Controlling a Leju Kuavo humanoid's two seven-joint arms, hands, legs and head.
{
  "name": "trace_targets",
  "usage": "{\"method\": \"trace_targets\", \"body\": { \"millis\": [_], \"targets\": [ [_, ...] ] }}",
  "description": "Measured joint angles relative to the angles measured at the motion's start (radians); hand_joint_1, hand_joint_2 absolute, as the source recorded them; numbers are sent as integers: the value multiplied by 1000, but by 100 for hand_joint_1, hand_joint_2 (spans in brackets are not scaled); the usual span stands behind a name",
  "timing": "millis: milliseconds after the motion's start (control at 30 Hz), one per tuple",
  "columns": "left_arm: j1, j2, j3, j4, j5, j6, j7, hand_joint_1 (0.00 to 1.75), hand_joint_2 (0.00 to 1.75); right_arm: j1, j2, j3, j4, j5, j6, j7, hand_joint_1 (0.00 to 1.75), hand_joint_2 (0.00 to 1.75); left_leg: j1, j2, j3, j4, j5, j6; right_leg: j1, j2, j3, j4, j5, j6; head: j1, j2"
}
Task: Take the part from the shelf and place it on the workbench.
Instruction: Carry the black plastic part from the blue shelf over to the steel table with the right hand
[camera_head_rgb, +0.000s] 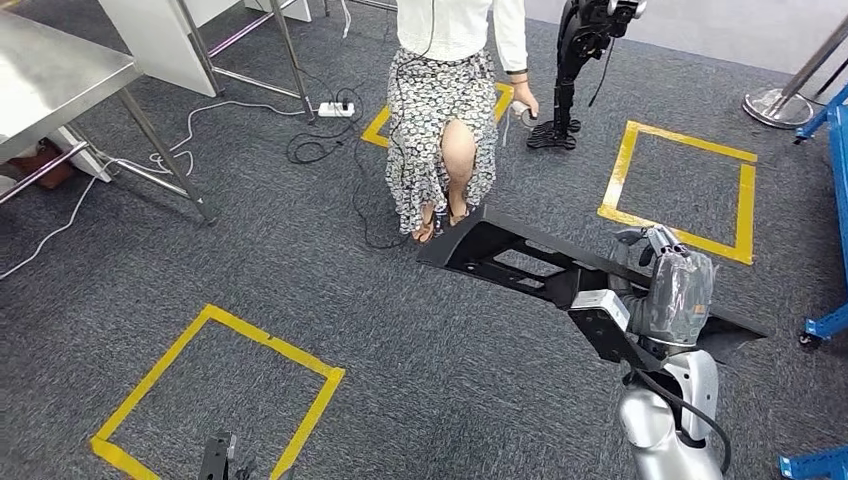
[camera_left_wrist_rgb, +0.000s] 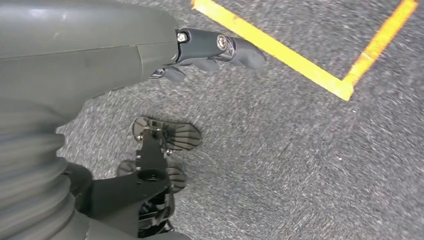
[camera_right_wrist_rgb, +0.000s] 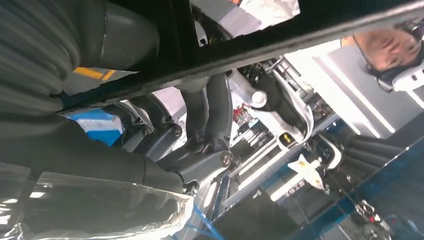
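part in right hand | person behind – table far left

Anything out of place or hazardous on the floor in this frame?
Loose cables trail across the carpet from a power strip, right by a person standing close to the black part held in the right hand. Nothing looks spilled or damaged.
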Motion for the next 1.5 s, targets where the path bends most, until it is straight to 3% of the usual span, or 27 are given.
{"method": "trace_targets", "body": {
  "millis": [67, 100, 200, 267, 333, 400, 433, 467, 500, 567, 600, 667, 733, 800, 867, 900, 933, 967, 1000, 1067, 1133, 1233, 1267, 1333, 1400, 1467, 1500],
  "targets": [
    [1, -2, -1, 0, -3, 1, 0, 0, 175, 3, -3, -4, 0, -1, -2, -3, 175, 175, 4, -21, -8, 25, -15, -21, -12, 17, 59, -130, 57, 22, 2, 0],
    [1, -2, -2, 0, -6, 1, 1, 0, 175, 5, -5, -6, -1, -2, -4, -4, 175, 175, 5, -29, -14, 40, -24, -32, -14, 24, 81, -173, 73, 23, 2, 0],
    [3, -2, -4, 0, -11, 1, 3, 0, 175, 21, -8, -11, -8, -6, -11, -5, 175, 175, 9, -42, -29, 62, -37, -47, -9, 20, 92, -188, 76, 0, 0, 0],
    [4, 1, -5, 0, -13, 2, 3, 0, 175, 33, -10, -13, -16, -13, -15, -6, 175, 175, 13, -21, -37, 82, -50, -55, -10, 11, 96, -190, 76, -11, -2, 0],
    [3, 2, -7, 0, -16, 2, 3, 0, 175, 45, -12, -17, -27, -17, -18, -8, 175, 175, 19, 20, -73, 161, -93, -66, -7, 0, 102, -192, 73, -21, -5, 0],
    [3, 1, -11, 0, -20, 2, 3, 0, 175, 59, -15, -21, -36, -18, -21, -9, 175, 175, 27, 41, -140, 286, -146, -73, 0, -15, 105, -192, 68, -28, -7, 0],
    [3, 1, -13, 0, -21, 2, 3, 0, 175, 66, -15, -23, -40, -18, -22, -10, 175, 175, 30, 44, -166, 329, -156, -74, 3, -23, 106, -191, 66, -30, -7, 0],
    [3, 1, -16, 0, -22, 2, 3, 0, 175, 72, -16, -25, -45, -17, -23, -10, 175, 175, 31, 45, -175, 336, -147, -72, 6, -31, 108, -191, 64, -33, -7, 0],
    [3, 1, -19, 0, -23, 2, 3, 0, 175, 78, -16, -26, -50, -17, -24, -10, 175, 175, 30, 48, -162, 301, -120, -67, 8, -39, 111, -192, 61, -34, -7, 0],
    [0, 2, -23, -1, -25, 3, 3, 0, 175, 88, -16, -27, -65, -16, -25, -10, 175, 175, 20, 77, -94, 166, -54, -48, 11, -55, 120, -194, 56, -34, -7, 0],
    [-2, 2, -24, -1, -25, 3, 3, 0, 175, 92, -16, -28, -72, -15, -25, -9, 175, 175, 13, 95, -65, 111, -36, -39, 12, -63, 124, -197, 54, -32, -6, 0],
    [-8, 4, -26, -2, -27, 5, 3, 0, 175, 100, -16, -30, -81, -14, -25, -7, 175, 175, -1, 113, -45, 70, -34, -31, 10, -80, 130, -203, 52, -25, -6, 0],
    [-9, 7, -27, -2, -28, 6, 3, 0, 175, 108, -17, -32, -89, -13, -25, -6, 175, 175, -3, 93, -31, 44, -26, -25, 9, -95, 137, -212, 50, -16, -7, 0],
    [-9, 6, -28, -2, -28, 7, 2, 0, 175, 113, -19, -35, -97, -12, -26, -5, 175, 175, 0, 70, -1, 1, -8, -12, 11, -70, 132, -187, 34, -15, -5, 0],
    [-14, 4, -29, -3, -28, 7, 2, 0, 175, 118, -25, -39, -100, -12, -28, -6, 175, 175, 3, 47, 16, -20, 2, -3, 10, -21, 80, -79, -11, -24, -1, 0],
    [-15, 3, -29, -3, -28, 7, 2, 0, 175, 122, -27, -42, -101, -14, -29, -6, 175, 175, 4, 34, 17, -21, 3, 0, 8, -9, 42, -13, -34, -26, -1, 0],
    [-15, 3, -29, -3, -29, 7, 2, 0, 175, 126, -29, -45, -101, -14, -29, -6, 175, 175, 4, 20, 17, -20, 1, -1, 6, -4, 12, 36, -47, -24, 1, 0],
    [-14, 2, -29, -2, -29, 7, 2, 0, 175, 130, -29, -47, -101, -15, -29, -5, 175, 175, 5, 6, 17, -19, 0, -3, 3, -2, -3, 49, -44, -16, 1, 0],
    [-12, 1, -29, -2, -29, 7, 3, 0, 175, 132, -30, -49, -102, -15, -29, -5, 175, 175, 6, -7, 17, -16, -2, -7, -1, -1, 4, 24, -26, -5, 1, 0],
    [-10, -1, -29, -2, -29, 6, 3, 0, 175, 132, -31, -50, -103, -15, -29, -5, 175, 175, 10, -32, 13, 2, -13, -23, -10, 18, 59, -102, 34, 20, 2, 0],
    [-10, -2, -29, -2, -29, 7, 3, 0, 175, 133, -32, -51, -106, -15, -29, -5, 175, 175, 11, -51, -1, 33, -30, -42, -14, 37, 104, -193, 68, 22, 4, 0],
    [-3, 1, -29, -2, -29, 7, 3, 0, 175, 137, -32, -52, -109, -16, -29, -6, 175, 175, 15, -65, -16, 49, -40, -53, -9, 25, 112, -203, 70, 2, 1, 0],
    [0, 2, -29, -2, -29, 7, 3, 0, 175, 137, -33, -52, -110, -16, -29, -6, 175, 175, 17, -57, -18, 55, -44, -57, -9, 20, 114, -204, 70, -2, 1, 0],
    [1, 4, -29, -2, -29, 7, 3, 0, 175, 140, -34, -53, -117, -17, -30, -6, 175, 175, 20, -15, -38, 103, -70, -67, -11, 8, 123, -206, 66, -14, -4, 0],
    [-1, 3, -29, -2, -29, 6, 3, 0, 175, 144, -35, -54, -123, -19, -30, -6, 175, 175, 25, 28, -94, 209, -116, -76, -5, -7, 130, -206, 60, -26, -9, 0],
    [0, 3, -29, -2, -28, 6, 4, 0, 175, 146, -36, -56, -125, -22, -30, -6, 175, 175, 32, 43, -161, 320, -152, -81, 1, -23, 133, -206, 54, -33, -9, 0],
    [1, 3, -29, -2, -28, 6, 5, 0, 175, 147, -36, -57, -125, -22, -30, -6, 175, 175, 33, 45, -181, 344, -151, -81, 3, -30, 136, -206, 51, -34, -9, 0]
  ]
}}
